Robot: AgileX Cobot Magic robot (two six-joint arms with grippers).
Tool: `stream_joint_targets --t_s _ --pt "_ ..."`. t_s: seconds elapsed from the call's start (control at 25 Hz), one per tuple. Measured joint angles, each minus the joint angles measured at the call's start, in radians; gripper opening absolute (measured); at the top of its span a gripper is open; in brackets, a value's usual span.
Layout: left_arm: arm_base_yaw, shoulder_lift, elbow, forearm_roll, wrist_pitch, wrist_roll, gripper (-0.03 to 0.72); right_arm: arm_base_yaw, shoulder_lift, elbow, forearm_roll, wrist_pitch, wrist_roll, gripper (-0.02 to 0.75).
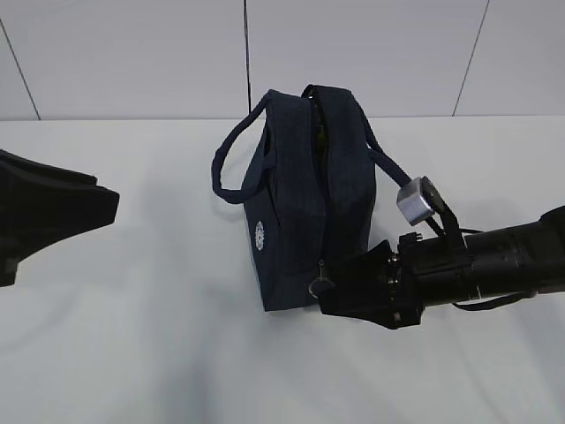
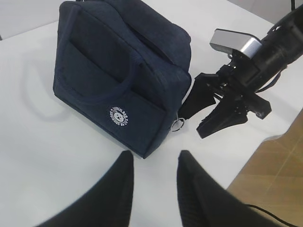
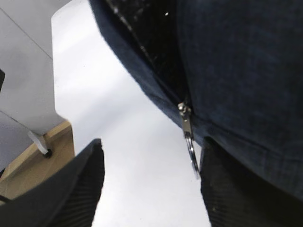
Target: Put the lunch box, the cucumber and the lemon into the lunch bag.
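Observation:
The dark navy lunch bag (image 1: 300, 194) stands upright mid-table with its handles hanging to the sides. Its top zipper looks parted, showing black lining (image 3: 147, 42). The metal ring pull (image 3: 191, 151) hangs at the bag's near bottom corner. My right gripper (image 3: 151, 146) is open there, and the ring lies just inside its right finger (image 3: 227, 189); whether they touch is unclear. My left gripper (image 2: 155, 155) is open and empty, a short way off the bag's logo side (image 2: 118, 116). The lunch box, the cucumber and the lemon are out of view.
The white table (image 1: 159, 336) carries only the bag. Its edge and the brown floor (image 2: 274, 179) show beyond the right arm (image 2: 265, 52) in the left wrist view. A white panelled wall (image 1: 132, 53) stands behind the table.

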Motion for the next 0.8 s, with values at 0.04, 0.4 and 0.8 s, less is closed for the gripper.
stream_joint_targets --t_s 0.04,0.4,0.8 --pt "0.0 0.0 0.0 0.0 -0.002 0.0 0.225 0.0 0.0 0.0 0.008 -0.006 0.0 0.48" --pt "0.0 0.0 0.0 -0.001 -0.045 0.0 0.225 0.0 0.001 0.0 -0.036 -0.01 0.024 0.48" --pt "0.0 0.0 0.0 -0.001 -0.051 0.0 0.225 0.01 0.004 0.0 -0.016 -0.044 0.053 0.48"
